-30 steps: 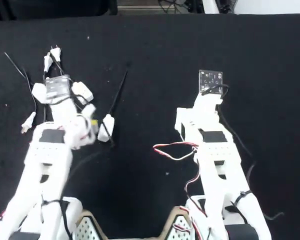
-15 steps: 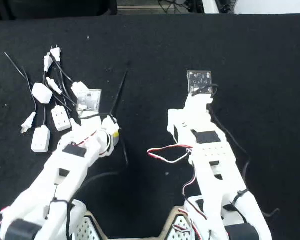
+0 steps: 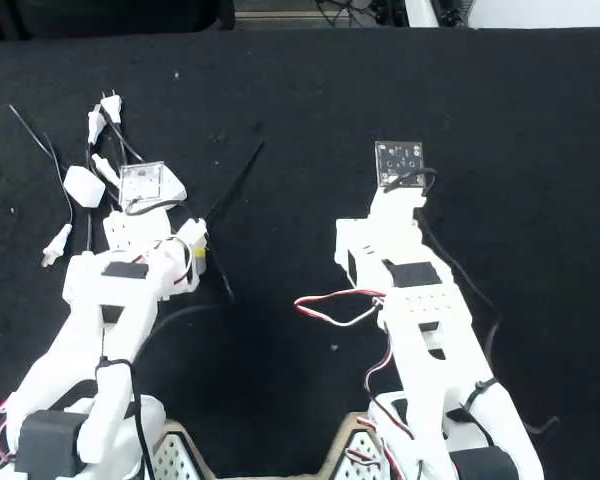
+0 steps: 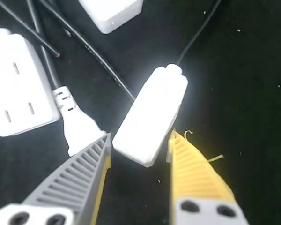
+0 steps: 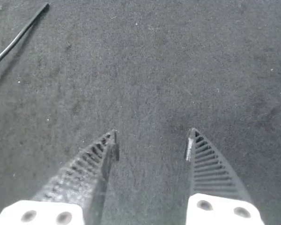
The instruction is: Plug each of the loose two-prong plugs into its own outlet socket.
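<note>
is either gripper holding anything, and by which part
Nothing is held. The left gripper is open astride the end of a white socket block; the right gripper is open.

We see the desk (image 3: 310,90) lit evenly from above in the high view. Its black cloth swallows the light, while the white arms (image 3: 420,300) stand out bright, with little shading on them. Between the jaws of the left tool (image 4: 139,136) the white socket (image 4: 152,117) glares. Its surface is washed out and a pale halo spreads onto the cloth around it. Ahead of the right tool (image 5: 152,138) the cloth reads as grey, softly and unevenly lit, with faint darker patches.
</note>
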`<action>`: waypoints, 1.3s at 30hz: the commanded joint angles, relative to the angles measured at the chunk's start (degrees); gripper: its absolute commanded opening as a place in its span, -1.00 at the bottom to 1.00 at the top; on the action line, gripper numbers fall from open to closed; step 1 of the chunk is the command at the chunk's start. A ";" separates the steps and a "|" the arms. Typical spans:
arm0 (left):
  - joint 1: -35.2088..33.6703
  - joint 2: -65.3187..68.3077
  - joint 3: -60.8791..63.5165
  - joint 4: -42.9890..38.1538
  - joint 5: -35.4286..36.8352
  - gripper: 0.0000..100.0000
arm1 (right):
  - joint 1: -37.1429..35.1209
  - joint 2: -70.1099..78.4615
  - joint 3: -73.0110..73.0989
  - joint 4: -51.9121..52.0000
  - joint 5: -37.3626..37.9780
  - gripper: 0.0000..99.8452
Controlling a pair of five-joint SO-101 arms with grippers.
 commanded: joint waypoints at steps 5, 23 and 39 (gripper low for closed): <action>-0.13 0.09 -3.47 0.70 -0.35 -0.62 | -0.97 0.13 -1.54 -1.67 -0.35 -0.54; 16.66 0.00 -12.35 26.37 -0.88 -0.94 | -0.09 -0.22 -1.63 -1.67 -0.35 -0.54; 10.07 0.00 -16.57 28.66 -10.55 -0.58 | 4.04 -0.22 -1.98 -3.25 -0.35 -0.54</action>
